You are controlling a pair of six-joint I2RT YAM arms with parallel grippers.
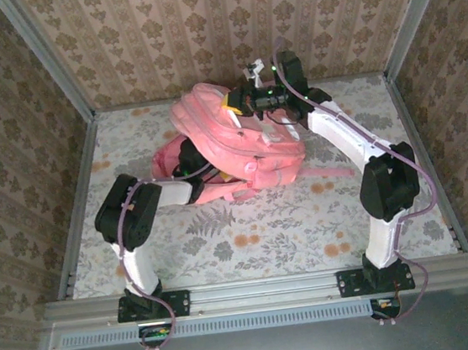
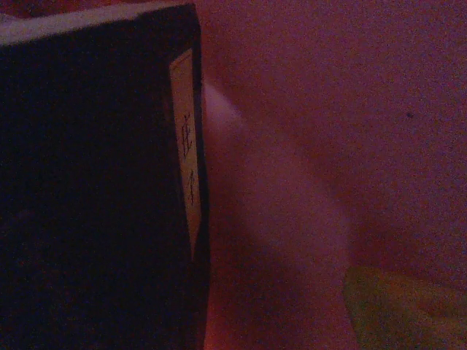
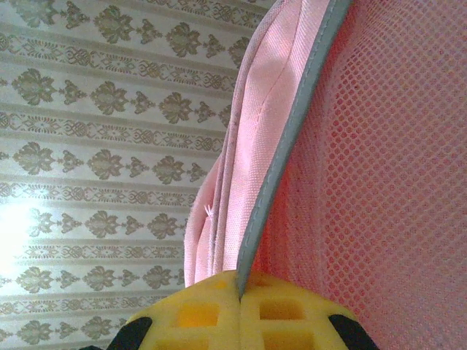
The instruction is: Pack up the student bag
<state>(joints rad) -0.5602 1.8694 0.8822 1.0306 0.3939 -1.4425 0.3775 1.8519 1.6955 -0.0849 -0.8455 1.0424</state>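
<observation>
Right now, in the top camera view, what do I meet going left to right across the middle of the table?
In order: left arm's black elbow → student bag → pink strap lying on the table → right arm's black elbow.

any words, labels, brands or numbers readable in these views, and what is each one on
Unreadable: a few dark marks on the pale label strip along the dark flat object, left wrist view; too dim and blurred to quote.
None: the student bag carries no print I can read.
</observation>
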